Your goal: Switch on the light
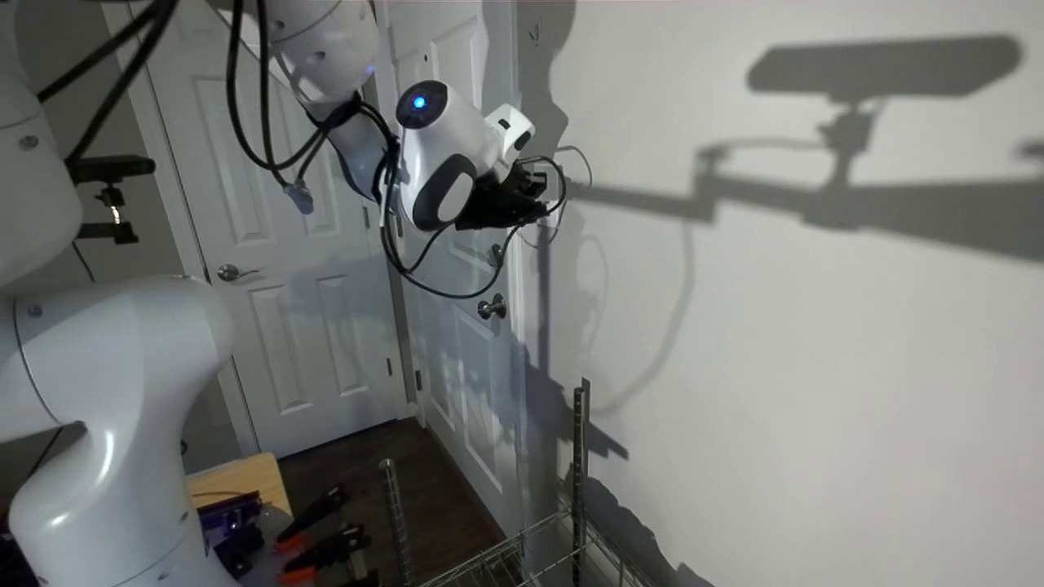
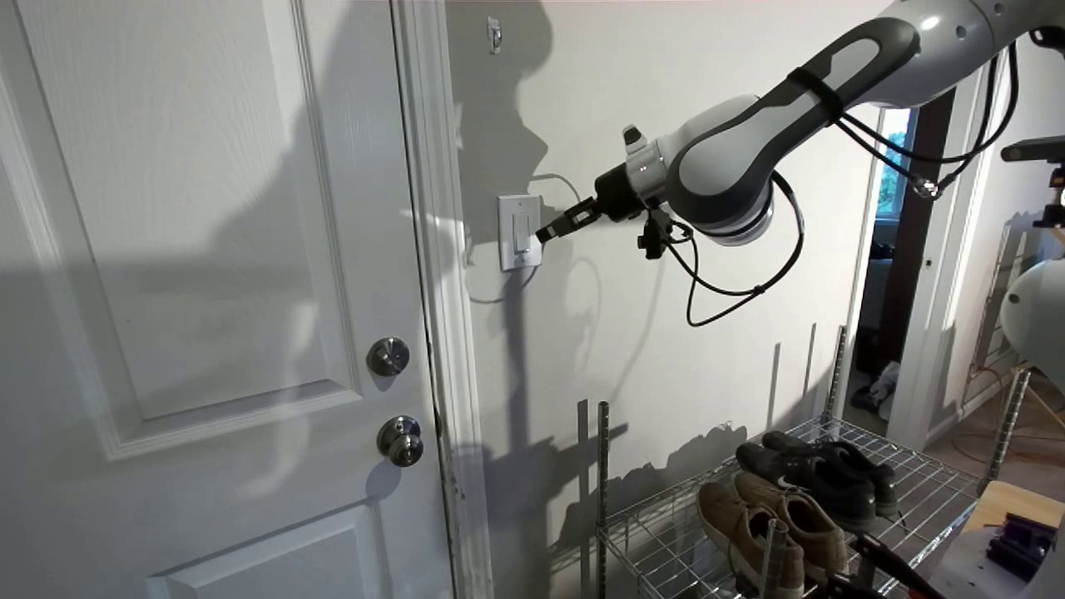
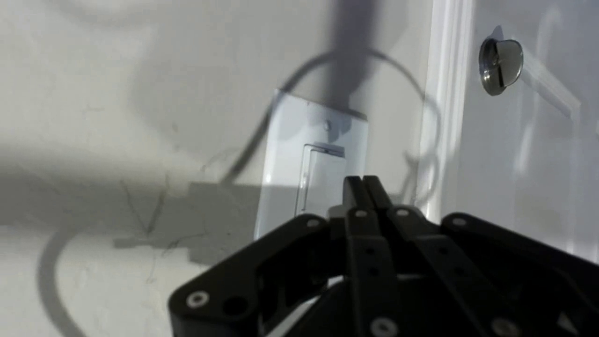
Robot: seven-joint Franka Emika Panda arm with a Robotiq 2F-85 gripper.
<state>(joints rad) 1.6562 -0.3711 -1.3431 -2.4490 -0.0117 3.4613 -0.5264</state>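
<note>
In an exterior view, the light switch (image 2: 520,233) sat on the wall (image 2: 707,374): end effector (image 2: 545,235) at three o'clock, hook (image 2: 495,36) at twelve, doorknob (image 2: 401,441) at seven on the door (image 2: 241,249).

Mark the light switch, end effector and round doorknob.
Light switch (image 2: 522,232): in an exterior view, rocker.
End effector (image 3: 362,182): wrist view, midway between fingertips.
Round doorknob (image 2: 406,451): in an exterior view, rounded grip.

The end effector (image 1: 541,210) hovers near the wall (image 1: 816,350).
</note>
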